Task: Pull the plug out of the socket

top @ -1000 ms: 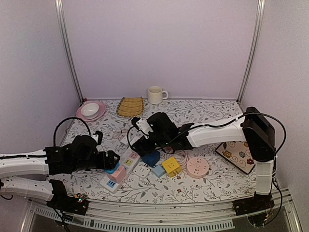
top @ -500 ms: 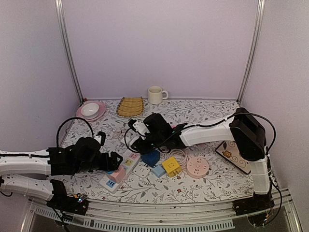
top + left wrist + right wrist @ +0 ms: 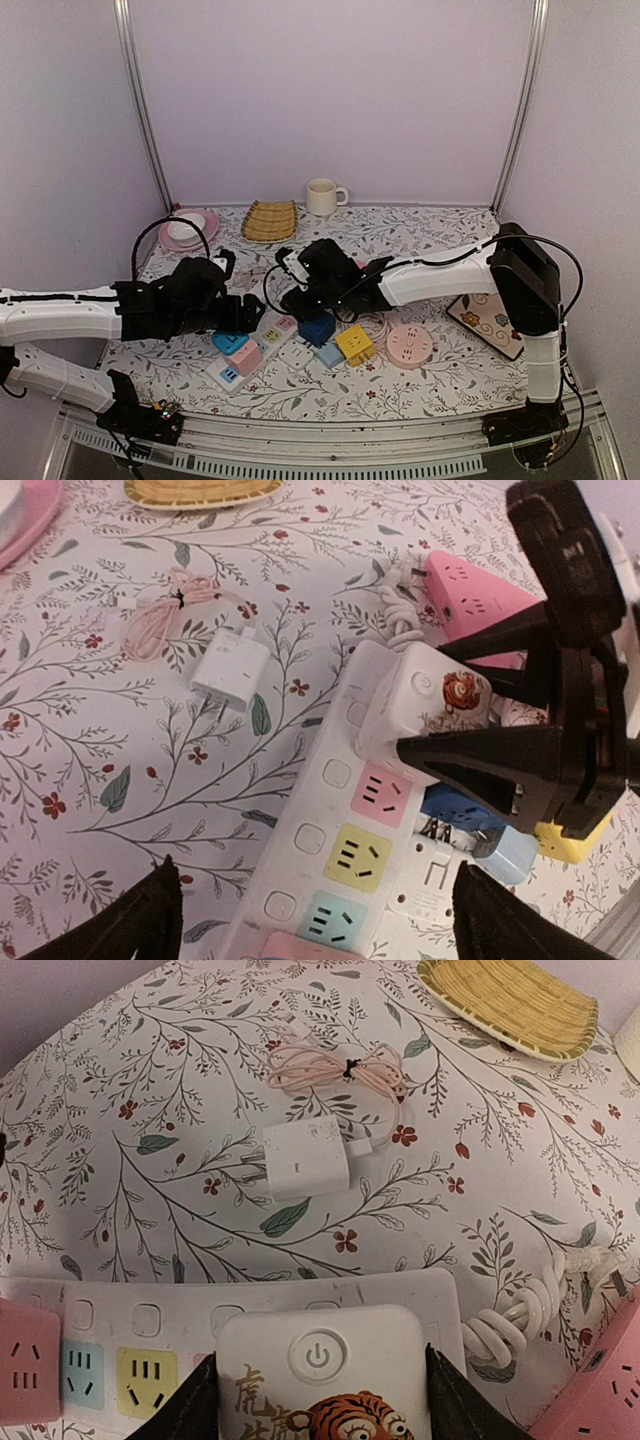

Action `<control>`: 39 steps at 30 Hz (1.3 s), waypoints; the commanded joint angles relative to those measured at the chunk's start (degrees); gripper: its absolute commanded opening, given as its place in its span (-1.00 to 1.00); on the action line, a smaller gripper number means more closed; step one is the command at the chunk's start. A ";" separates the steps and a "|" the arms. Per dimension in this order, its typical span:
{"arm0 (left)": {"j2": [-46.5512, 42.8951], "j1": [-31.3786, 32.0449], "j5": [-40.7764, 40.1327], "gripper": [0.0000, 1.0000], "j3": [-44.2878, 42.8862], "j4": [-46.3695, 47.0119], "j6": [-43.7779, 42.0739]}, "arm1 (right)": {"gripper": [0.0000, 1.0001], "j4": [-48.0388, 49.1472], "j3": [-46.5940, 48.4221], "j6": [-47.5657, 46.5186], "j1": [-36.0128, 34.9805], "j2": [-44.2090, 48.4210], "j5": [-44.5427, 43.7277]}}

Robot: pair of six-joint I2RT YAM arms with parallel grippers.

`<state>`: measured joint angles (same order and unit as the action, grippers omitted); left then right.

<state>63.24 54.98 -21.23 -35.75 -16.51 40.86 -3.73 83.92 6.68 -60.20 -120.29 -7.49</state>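
A white power strip (image 3: 318,832) with pink, yellow and teal outlets lies slanted on the flowered table (image 3: 440,385). A white plug block (image 3: 325,1375) with a power button and a tiger picture sits on the strip's far end; it also shows in the left wrist view (image 3: 432,702). My right gripper (image 3: 320,1405) is shut on this plug, one black finger on each side. My left gripper (image 3: 315,865) is open and straddles the strip's near part (image 3: 228,378), fingers wide apart. In the top view both grippers meet over the strip, left (image 3: 250,315) and right (image 3: 300,300).
A white charger (image 3: 305,1155) with a coiled pink cable (image 3: 335,1065) lies behind the strip. Blue (image 3: 316,328), yellow (image 3: 355,343) and round pink (image 3: 408,345) adapters lie to the right. A cup (image 3: 322,196), basket (image 3: 270,220) and pink plate (image 3: 185,228) stand at the back.
My left arm has moved back and to the right, bringing its gripper further along the strip toward the right gripper. The right gripper has stayed at the plug.
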 commanded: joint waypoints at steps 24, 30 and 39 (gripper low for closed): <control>23.68 -14.99 19.83 0.75 -3.91 9.44 -13.45 | 0.38 0.01 -3.05 1.23 0.56 3.13 -1.02; 25.38 -14.99 19.38 0.76 -4.91 8.81 -15.22 | 0.52 0.29 -3.28 0.91 1.22 2.72 0.21; 28.41 -15.39 19.98 0.77 -6.07 8.47 -17.06 | 0.58 0.42 -2.99 -0.26 2.26 1.44 2.46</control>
<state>89.43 39.94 -1.48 -40.75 -6.24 25.69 -2.59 81.30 7.46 -59.27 -119.33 -5.58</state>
